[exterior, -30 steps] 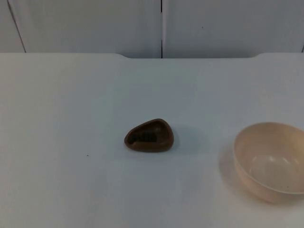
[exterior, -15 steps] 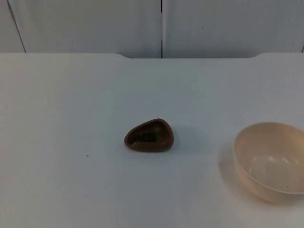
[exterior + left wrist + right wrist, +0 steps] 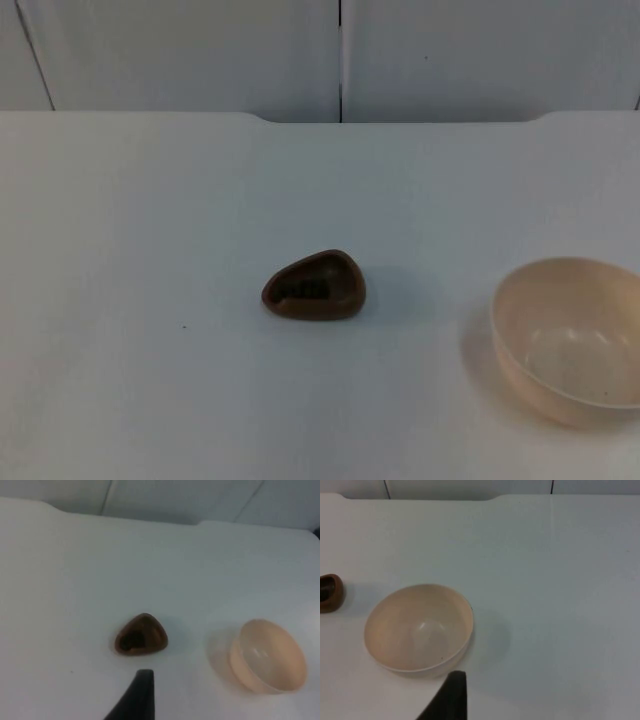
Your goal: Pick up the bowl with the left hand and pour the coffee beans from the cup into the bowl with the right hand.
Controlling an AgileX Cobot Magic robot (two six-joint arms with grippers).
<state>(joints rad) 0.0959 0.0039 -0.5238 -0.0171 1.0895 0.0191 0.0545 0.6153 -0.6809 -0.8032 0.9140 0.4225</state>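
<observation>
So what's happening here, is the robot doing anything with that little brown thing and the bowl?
Nothing is being handled yet. A small brown, rounded-triangular cup with dark coffee beans inside sits near the middle of the white table. A pale cream bowl, which looks empty, stands apart from it, toward the right arm's side. Both arms stay back from the objects: a black fingertip of the left gripper hangs above the table short of the cup, and one of the right gripper is just short of the bowl.

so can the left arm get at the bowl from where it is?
Probably yes, though awkwardly: the bowl stands upright on open table, the brown cup apart from it and nearer the left gripper's line. Nothing blocks it.
</observation>
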